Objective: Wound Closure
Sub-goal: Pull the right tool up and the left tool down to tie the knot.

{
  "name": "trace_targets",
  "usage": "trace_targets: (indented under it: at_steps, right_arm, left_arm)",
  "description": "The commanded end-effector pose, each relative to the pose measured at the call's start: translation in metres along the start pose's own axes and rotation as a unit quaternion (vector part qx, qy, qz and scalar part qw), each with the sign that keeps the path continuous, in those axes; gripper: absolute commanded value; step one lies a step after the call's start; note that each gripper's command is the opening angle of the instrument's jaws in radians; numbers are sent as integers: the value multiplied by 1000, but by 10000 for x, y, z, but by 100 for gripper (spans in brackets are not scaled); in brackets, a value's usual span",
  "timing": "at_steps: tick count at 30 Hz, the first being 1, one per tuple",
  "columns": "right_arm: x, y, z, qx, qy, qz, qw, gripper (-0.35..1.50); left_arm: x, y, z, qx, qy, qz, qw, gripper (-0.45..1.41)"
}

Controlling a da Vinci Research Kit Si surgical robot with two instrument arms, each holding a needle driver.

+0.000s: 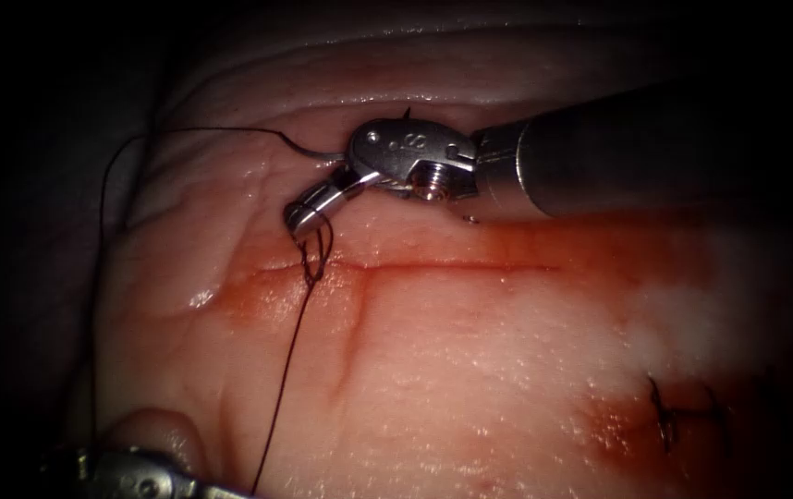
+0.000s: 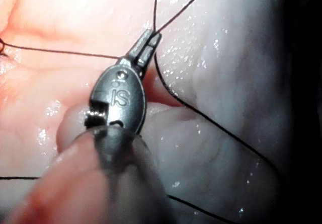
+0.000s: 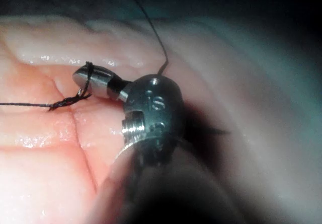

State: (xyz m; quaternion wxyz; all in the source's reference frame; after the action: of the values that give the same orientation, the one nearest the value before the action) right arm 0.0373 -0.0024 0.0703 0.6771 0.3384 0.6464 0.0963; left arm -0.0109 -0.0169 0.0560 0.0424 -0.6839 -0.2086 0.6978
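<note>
Looks like knot-tying, as a judgement: several turns of thread [image 1: 315,249] wound round the right tool [image 1: 297,220], just above the left end of the cut [image 1: 433,266]. Closed together, those fingers [image 3: 90,78], with the thread looped over their outside and a twisted strand trailing off beside them. Impossible to say whether anything is pinched between them.

Down at the near left corner of the tissue [image 1: 470,370], clamped on the thread with the left tool [image 2: 153,36], fingers [image 2: 141,50] together on the strand where it bends. From the loops to that tool, drawn fairly straight across the tissue, well left of the red fluid [image 1: 600,249].

For the next move, calls for keeping both holds firm and slipping the turns off the fingers without snagging. After that, for pulling evenly to either side of the cut, so as to seat the knot flat rather than tear the edge.

Hard to place the needle: possibly the thin grey curve [image 1: 318,151] beside the right tool's wrist. Not clear whether lying on the tissue or off it; apparently held by neither tool. Cut off at the near edge, most of the left tool. Dim toward the right, an earlier stitch [image 1: 669,416] with short cut ends.
</note>
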Motion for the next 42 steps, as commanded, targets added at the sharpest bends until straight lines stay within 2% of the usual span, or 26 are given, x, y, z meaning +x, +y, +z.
trace_targets:
  at_steps: [1, 13, 32, 42]
  right_arm:
    - [-5, 6, 6, 1, -1, 1, 1000, -35]
    - [-5, 5, 8, 1, -1, 1, 1000, -35]
    - [-2, 20, 11, -36, -2, 7, 999, -35]
    - [-3, 28, 5, -64, -3, 14, 998, -35]
  left_arm:
    - [-4, 6, 9, -5, 0, -1, 1000, -45]
    - [11, 61, 35, -95, 30, -21, 995, -45]
    - [-16, 88, 67, -142, 21, -41, 989, -45]
    - [-34, 109, 89, -182, 12, -52, 982, -45]
